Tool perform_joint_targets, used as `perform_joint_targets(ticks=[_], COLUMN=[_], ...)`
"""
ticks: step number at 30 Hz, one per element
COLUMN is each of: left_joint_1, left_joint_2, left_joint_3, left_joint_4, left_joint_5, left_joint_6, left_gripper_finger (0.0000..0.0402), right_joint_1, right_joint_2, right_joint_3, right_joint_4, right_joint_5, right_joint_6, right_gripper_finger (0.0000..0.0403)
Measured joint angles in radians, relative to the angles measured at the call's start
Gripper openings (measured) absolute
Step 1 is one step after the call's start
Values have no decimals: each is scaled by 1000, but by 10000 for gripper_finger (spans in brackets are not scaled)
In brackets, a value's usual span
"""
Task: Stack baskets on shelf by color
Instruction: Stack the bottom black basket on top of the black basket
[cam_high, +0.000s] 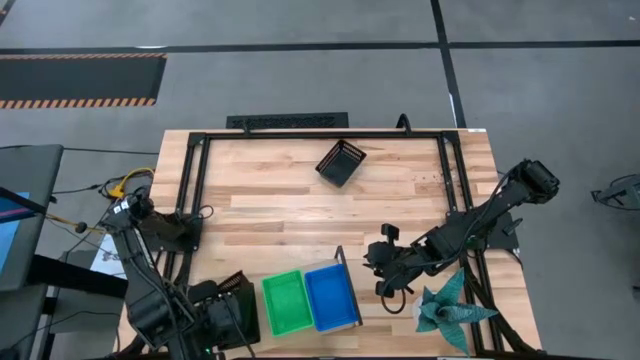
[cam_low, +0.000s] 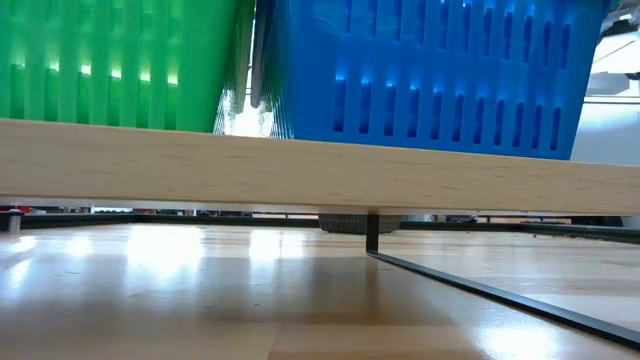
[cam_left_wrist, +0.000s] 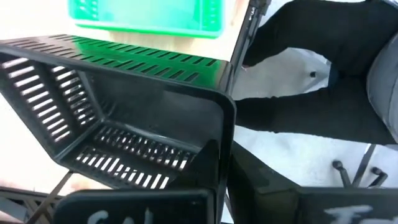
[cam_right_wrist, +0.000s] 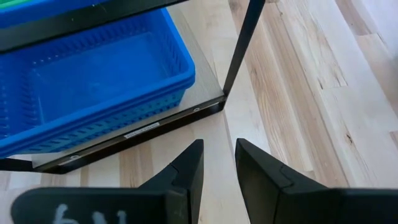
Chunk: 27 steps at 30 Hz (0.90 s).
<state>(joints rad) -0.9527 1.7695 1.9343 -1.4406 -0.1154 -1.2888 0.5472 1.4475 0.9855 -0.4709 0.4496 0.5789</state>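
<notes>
My left pincer sits at the near-left corner of the worktop, clenched on the rim of a black basket that hangs tilted, open side toward the wrist camera, just beside the green basket. Right pincer hovers released and empty over bare wood just off the shelf corner, near the blue basket. Green and blue stacks sit side by side on the shelf; I can't tell how many are nested in each. Another black basket lies alone, skewed, at the far middle of the worktop. Teal origami figure sits near the right arm, not mine to touch. I judge these trays light, thin, a bit flexy, with slick plastic; slotted walls give the fingers purchase. Best hold is pinching one wall at mid-length over the rim lip, not a corner, so it doesn't swing.
</notes>
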Motion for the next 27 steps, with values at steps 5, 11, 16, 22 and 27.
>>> perform_joint_targets(ticks=[5, 11, 16, 22, 27], left_joint_1=[0, 0, 9, 24, 42], left_joint_2=[8, 91, 130, 131, 131], left_joint_3=[-1, -2, -2, -2, -2], left_joint_4=[-1, -3, -4, -9, -14], left_joint_5=[22, 158, 155, 100, 99], left_joint_6=[-49, 1, 51, 20, -32], left_gripper_finger=[0, 0, 0, 0, 0], right_joint_1=[1, 1, 0, 0, 1], right_joint_2=[0, 0, 0, 0, 0], right_joint_3=[0, 0, 0, 0, 0], right_joint_4=[0, 0, 0, 1, 0], right_joint_5=[0, 0, -1, -2, -2], right_joint_6=[0, -3, -3, -3, -3], right_gripper_finger=[118, 118, 118, 118, 118])
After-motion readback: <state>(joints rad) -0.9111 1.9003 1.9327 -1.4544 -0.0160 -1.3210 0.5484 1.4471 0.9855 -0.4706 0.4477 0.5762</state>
